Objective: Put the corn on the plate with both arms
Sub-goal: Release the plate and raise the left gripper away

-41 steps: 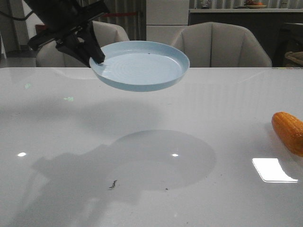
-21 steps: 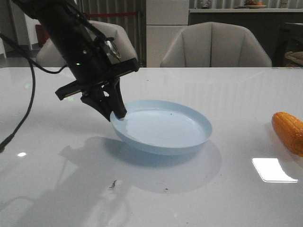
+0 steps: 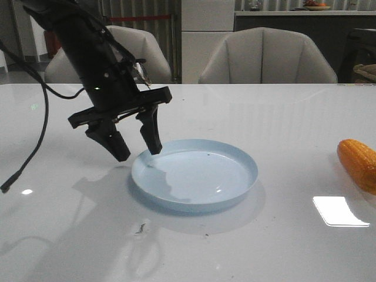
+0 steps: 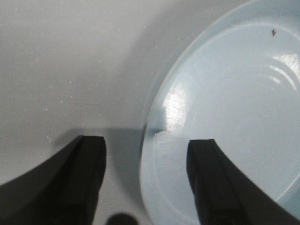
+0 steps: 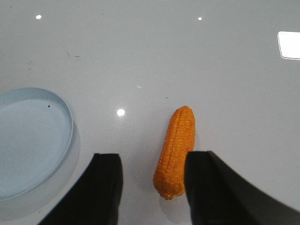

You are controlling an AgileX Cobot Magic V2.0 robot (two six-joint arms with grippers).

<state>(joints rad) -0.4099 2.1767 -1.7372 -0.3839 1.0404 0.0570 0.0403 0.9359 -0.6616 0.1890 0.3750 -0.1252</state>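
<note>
**Plate down, corn not yet gripped**

Front view: round shallow pale blue plate sits flat on the glossy white table. Black left gripper hangs over the plate's left rim, jaws spread wide, holding nothing, one finger inside the rim, one outside. Stubby glossy orange corn cob lies on the table at the right edge, well apart from the plate.

Left wrist view: dark fingers straddle the plate rim, no contact visible.

Right wrist view: right gripper hovers above the corn, jaws open, empty; cob's near end lies between them. Plate off to the side.

Handling, judged: corn looks light, rigid, slick and bumpy; likely to roll. Grip across mid-length, fingers square to its long axis.
</note>
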